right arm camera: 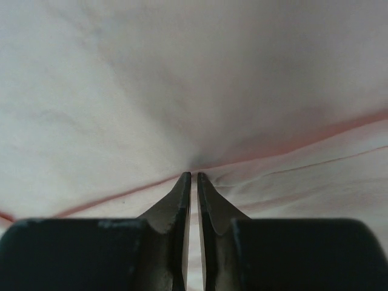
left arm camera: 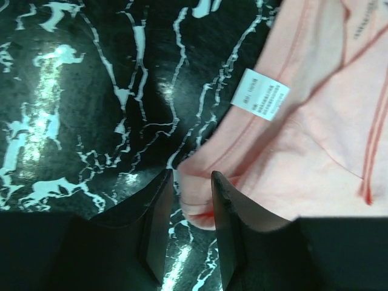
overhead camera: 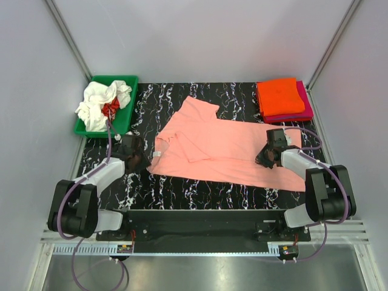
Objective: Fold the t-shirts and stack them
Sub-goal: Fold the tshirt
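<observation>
Salmon-pink t-shirt (overhead camera: 218,148): spread mid-table. Left gripper (overhead camera: 144,161) at its 9 o'clock edge, jaws apart around a fold. Right gripper (overhead camera: 264,157) at 3 o'clock, clamped on cloth.

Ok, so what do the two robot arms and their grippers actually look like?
They match: the left arm and right arm have pale grey links between bulky, rounded black joint housings, with a purple cable looping along each. The left gripper and right gripper have plain black fingers tapering to narrow tips. No markings show.
</observation>
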Motion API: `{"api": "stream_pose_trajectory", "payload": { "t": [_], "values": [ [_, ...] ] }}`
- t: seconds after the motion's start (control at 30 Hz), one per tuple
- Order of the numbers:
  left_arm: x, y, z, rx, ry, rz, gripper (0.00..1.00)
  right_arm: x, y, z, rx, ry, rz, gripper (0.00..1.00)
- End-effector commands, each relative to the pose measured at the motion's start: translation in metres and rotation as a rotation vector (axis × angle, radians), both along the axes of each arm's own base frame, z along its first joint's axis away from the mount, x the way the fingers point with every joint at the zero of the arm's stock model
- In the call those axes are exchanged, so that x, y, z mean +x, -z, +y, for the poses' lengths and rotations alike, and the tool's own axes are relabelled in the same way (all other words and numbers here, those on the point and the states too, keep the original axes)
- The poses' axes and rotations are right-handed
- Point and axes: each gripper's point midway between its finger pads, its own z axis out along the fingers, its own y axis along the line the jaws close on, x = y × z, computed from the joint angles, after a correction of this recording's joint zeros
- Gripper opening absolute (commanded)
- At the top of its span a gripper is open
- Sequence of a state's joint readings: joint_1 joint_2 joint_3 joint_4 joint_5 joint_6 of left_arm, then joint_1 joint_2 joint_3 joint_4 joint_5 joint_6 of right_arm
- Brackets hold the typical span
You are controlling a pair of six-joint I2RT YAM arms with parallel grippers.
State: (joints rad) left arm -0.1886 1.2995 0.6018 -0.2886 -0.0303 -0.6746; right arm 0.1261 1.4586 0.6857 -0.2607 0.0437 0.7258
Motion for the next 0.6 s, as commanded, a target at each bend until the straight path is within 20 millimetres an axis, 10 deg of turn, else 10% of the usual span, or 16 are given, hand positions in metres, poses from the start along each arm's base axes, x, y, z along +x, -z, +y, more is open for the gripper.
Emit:
{"api": "stream_pose_trajectory", "payload": {
  "t": [0.0,0.57],
  "values": [
    [0.012,-0.008,0.014,0.074,-0.03,-0.017,0.35,0.002,-0.004,-0.02,-0.088,0.051,-0.008,0.15],
    [-0.004,-0.063,-0.039,-0.221,0.19,-0.182,0.29,0.002,-0.003,-0.019,-0.082,0.035,0.002,0.15]
  ]
}}
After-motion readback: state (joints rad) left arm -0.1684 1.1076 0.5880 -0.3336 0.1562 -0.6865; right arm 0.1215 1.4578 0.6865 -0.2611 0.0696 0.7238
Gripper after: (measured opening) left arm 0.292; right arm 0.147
